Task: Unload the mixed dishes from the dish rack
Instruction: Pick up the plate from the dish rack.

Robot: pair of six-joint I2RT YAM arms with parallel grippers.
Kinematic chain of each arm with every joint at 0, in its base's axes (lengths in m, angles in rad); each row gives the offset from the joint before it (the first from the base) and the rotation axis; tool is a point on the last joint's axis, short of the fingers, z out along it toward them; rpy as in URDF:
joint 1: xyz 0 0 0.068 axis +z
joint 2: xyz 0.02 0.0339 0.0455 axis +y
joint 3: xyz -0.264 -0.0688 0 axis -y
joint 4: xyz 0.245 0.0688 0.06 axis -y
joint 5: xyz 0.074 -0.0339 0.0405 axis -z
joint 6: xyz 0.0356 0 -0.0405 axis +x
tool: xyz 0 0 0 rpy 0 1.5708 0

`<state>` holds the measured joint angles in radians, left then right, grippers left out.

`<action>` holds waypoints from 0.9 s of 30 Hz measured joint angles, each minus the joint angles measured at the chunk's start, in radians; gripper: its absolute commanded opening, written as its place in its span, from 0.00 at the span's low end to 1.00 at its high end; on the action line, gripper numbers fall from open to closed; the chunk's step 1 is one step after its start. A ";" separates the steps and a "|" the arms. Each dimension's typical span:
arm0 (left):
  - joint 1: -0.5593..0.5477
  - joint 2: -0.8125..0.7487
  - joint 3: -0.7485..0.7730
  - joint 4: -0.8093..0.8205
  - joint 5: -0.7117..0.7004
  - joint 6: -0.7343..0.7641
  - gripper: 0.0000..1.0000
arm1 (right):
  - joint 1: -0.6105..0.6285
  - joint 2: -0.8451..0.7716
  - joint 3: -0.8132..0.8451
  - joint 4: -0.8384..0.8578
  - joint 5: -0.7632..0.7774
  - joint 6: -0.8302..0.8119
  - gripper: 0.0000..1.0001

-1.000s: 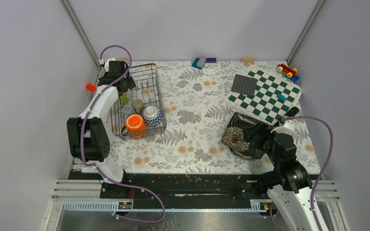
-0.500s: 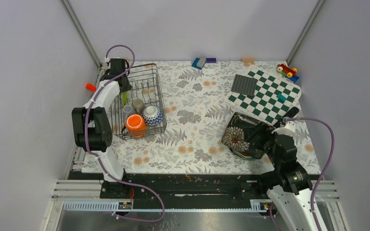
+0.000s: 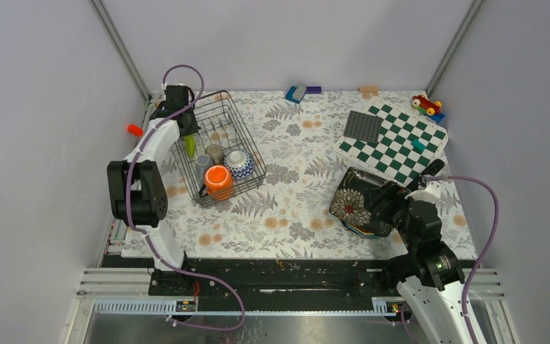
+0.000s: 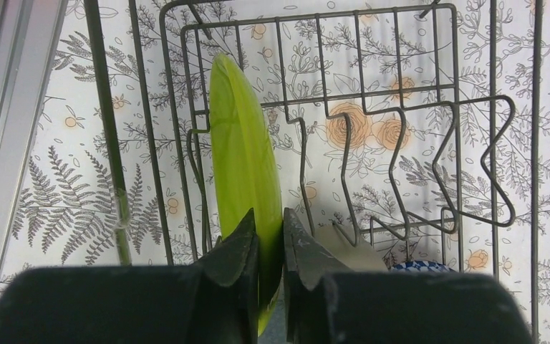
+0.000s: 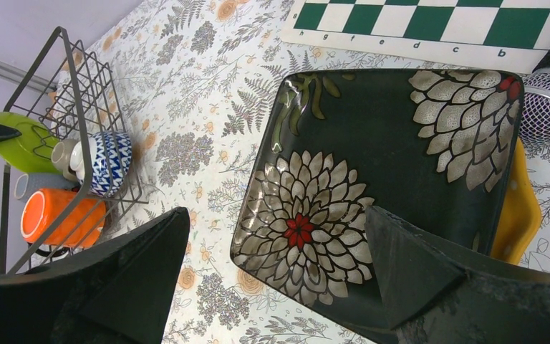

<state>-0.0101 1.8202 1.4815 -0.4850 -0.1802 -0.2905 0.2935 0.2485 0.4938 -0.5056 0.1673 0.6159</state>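
Covering the whole work area, a floral-patterned surface (image 3: 293,193) is seen, and the dish rack (image 3: 223,115) is set at its far left, skewed to the edge. A green-white chequered board (image 3: 401,147) is laid at the far right. Near the right arm, the black floral square plate (image 5: 372,186) is stacked on a yellow plate (image 5: 519,208), whose rim is shown at one side. The right claw (image 5: 276,213) is held wide above this square plate, with nothing gripped. Inside the rack, the lime-green plate (image 4: 243,158) is stood on edge between the prongs at the far end, and its rim is pinched by the narrowly closed left claw (image 4: 268,215). At the rack's near end, the orange mug (image 3: 218,179), the patterned bowl (image 3: 240,163) and a grey cup (image 3: 202,163) are grouped closely together.
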 measured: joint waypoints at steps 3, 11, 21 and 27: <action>-0.001 -0.019 0.000 0.001 0.000 0.008 0.00 | 0.000 0.000 0.000 -0.002 0.000 0.003 1.00; -0.006 -0.165 0.000 0.043 0.004 0.041 0.00 | 0.000 0.002 0.000 -0.006 0.001 0.008 1.00; -0.034 -0.465 -0.136 0.245 0.285 0.082 0.00 | 0.000 -0.012 0.001 -0.027 -0.005 0.037 1.00; -0.382 -0.703 -0.322 0.404 0.403 0.417 0.00 | 0.000 0.008 0.039 -0.036 -0.111 0.094 1.00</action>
<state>-0.3923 1.1172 1.1599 -0.0807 0.2230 0.1268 0.2935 0.2562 0.5323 -0.5415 0.0559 0.7097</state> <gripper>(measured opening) 0.109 0.993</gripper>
